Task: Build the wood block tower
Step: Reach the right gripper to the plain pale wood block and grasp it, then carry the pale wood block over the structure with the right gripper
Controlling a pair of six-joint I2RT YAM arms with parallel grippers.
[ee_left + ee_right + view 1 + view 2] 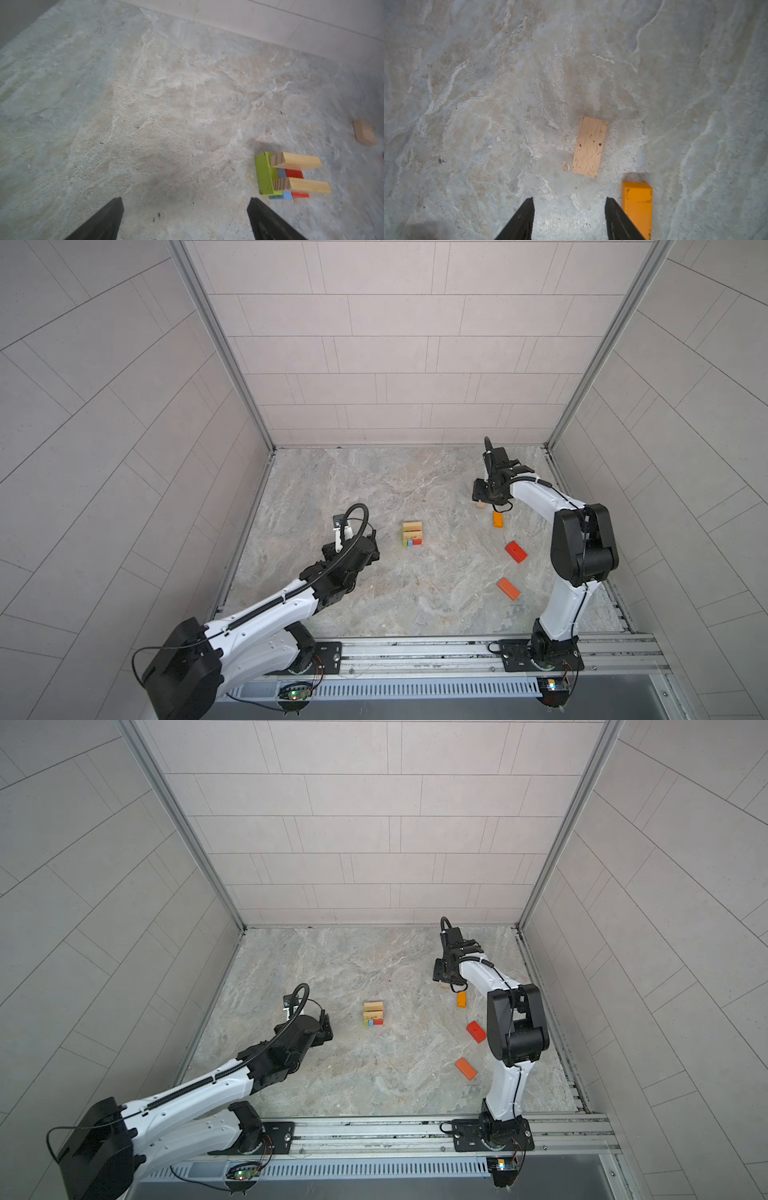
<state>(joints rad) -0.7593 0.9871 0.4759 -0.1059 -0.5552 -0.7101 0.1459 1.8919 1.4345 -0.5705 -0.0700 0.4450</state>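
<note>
Tower (412, 534) at middle of desk (374, 489), only two layers up: green, blue and red below, two tan planks crossed above (gap between them). Left to stack: tan plank (589, 146), yellow block (637, 207), red block (515, 551), orange block (508, 588), all lying flat, well apart from it on the right. Left claw (186, 200) wide and empty, near tower. Right claw (569, 200) partly spread, empty, just short of tan plank; probably the next pick.
</note>
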